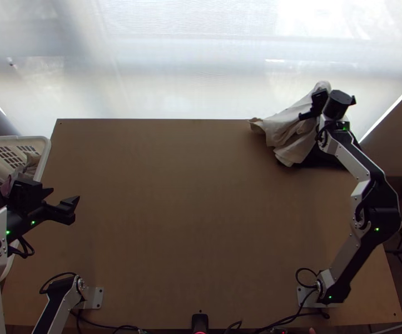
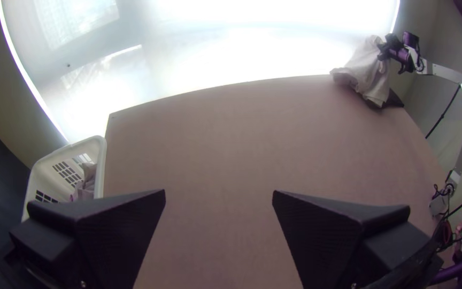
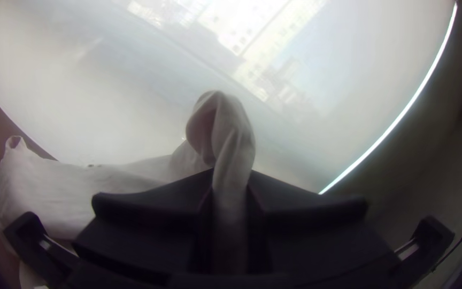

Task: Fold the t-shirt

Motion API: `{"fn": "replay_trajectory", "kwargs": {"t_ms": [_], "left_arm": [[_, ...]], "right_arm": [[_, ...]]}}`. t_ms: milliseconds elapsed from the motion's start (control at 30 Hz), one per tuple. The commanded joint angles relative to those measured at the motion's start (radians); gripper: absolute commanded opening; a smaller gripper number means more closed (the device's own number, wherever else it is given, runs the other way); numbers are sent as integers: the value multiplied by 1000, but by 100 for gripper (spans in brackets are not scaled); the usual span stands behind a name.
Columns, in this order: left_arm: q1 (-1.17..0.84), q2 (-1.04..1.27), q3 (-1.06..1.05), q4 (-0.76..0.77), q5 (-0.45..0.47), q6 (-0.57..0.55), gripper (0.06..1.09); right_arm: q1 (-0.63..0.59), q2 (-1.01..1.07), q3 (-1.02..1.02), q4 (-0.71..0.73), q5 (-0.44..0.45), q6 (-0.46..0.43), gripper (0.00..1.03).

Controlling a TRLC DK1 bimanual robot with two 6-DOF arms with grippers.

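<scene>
The pale t-shirt [image 1: 292,131] hangs bunched at the table's far right corner, its lower part over the tabletop. My right gripper [image 1: 314,106] is above that corner, holding the cloth's upper part. In the right wrist view the t-shirt [image 3: 54,187] runs up between the fingers of my right gripper [image 3: 231,187], pinched, with a rounded fold standing above them. My left gripper [image 1: 73,209] is over the table's left side, far from the shirt. Its fingers stand wide apart in the left wrist view, where my left gripper [image 2: 218,195] holds nothing and the t-shirt [image 2: 367,75] hangs far off.
A white basket [image 1: 44,150] with cloth inside stands against the table's left edge, partly beneath my left arm. The brown tabletop [image 1: 184,211] stretches between the arms. A dark object [image 2: 395,99] lies at the far right corner, under the shirt. A bright translucent screen rises behind the table.
</scene>
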Motion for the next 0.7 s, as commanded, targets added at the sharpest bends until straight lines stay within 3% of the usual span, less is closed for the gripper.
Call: {"fn": "replay_trajectory", "kwargs": {"t_ms": [0, 667], "left_arm": [[-10, 14, -5, 12, 2, -2, 103], [-53, 12, -35, 13, -5, -6, 103]], "right_arm": [[-75, -24, -21, -15, -27, 23, 3], [-289, 67, -126, 25, -56, 35, 3]]}}
